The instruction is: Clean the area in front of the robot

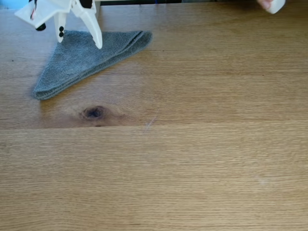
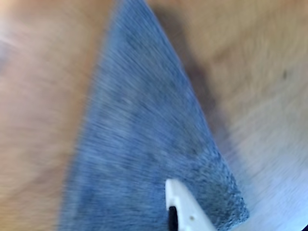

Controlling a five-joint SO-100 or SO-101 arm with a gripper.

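Observation:
The area is a light oak tabletop (image 1: 192, 159) with a dark oval knot (image 1: 94, 113). A grey terry cloth (image 1: 82, 60), folded into a triangle, lies at the upper left of the fixed view. My white gripper (image 1: 79, 43) reaches down from the top left edge. It is open, its two pointed fingers spread over the cloth's upper part. Whether the tips touch the cloth I cannot tell. In the wrist view the cloth (image 2: 144, 144) is blurred, and one white finger (image 2: 185, 207) pokes in at the bottom over it.
At the top right corner of the fixed view a person's fingers hold a small white object (image 1: 275, 6) at the table's far edge. A faint scratch (image 1: 150, 122) marks the wood right of the knot. Bare wood stretches across the centre, right and front.

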